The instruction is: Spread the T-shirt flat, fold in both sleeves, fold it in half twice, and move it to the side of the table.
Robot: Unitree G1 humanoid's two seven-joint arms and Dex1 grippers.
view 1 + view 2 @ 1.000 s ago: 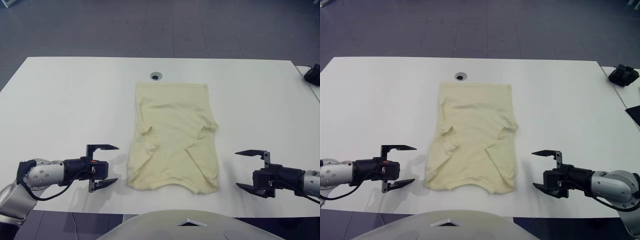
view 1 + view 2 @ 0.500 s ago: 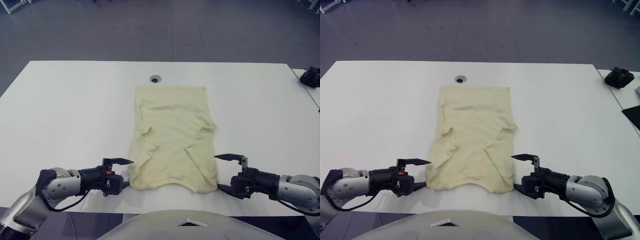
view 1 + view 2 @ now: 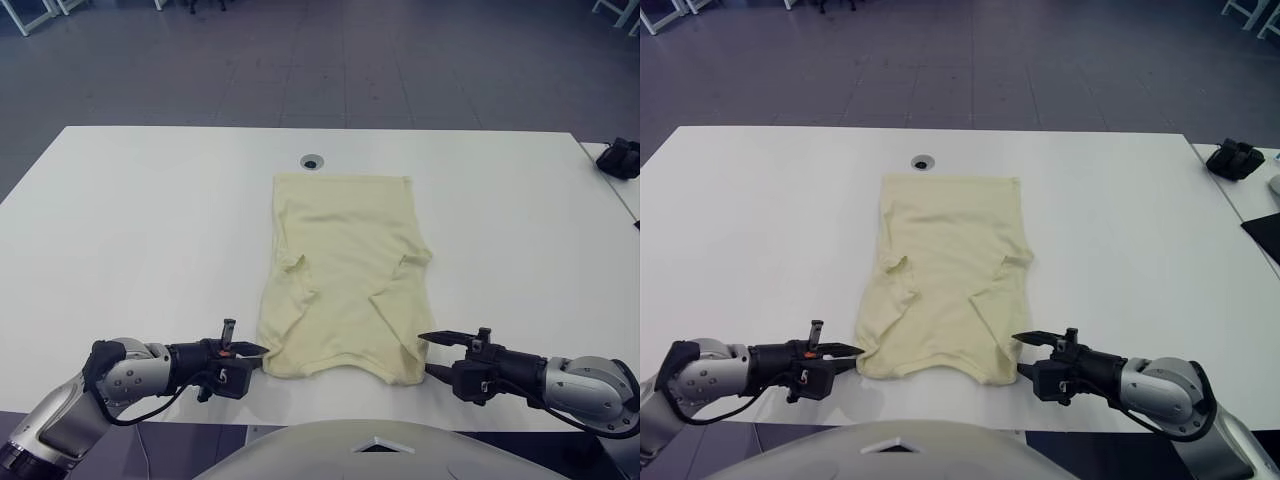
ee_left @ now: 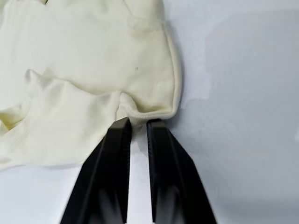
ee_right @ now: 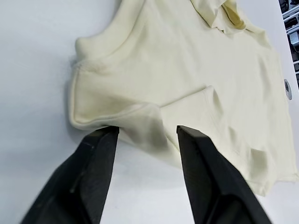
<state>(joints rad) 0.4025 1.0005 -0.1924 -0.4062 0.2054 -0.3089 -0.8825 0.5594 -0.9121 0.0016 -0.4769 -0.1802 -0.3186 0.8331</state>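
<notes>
A pale yellow T-shirt lies lengthwise on the white table, sleeves folded in, with wrinkles across its near half. My left gripper lies low on the table at the shirt's near left corner. Its fingers are almost together, pinching the hem at their tips. My right gripper is at the near right corner and is open. The wrist view shows that corner's folded edge lying between its spread fingers.
A round cable hole sits just beyond the shirt's far edge. A black object rests on a neighbouring table at the far right. Bare white tabletop stretches to both sides of the shirt.
Both grippers slid inward along the front edge to the shirt's near corners. The left one went from open to closed on the hem. The right one narrowed around its corner.
</notes>
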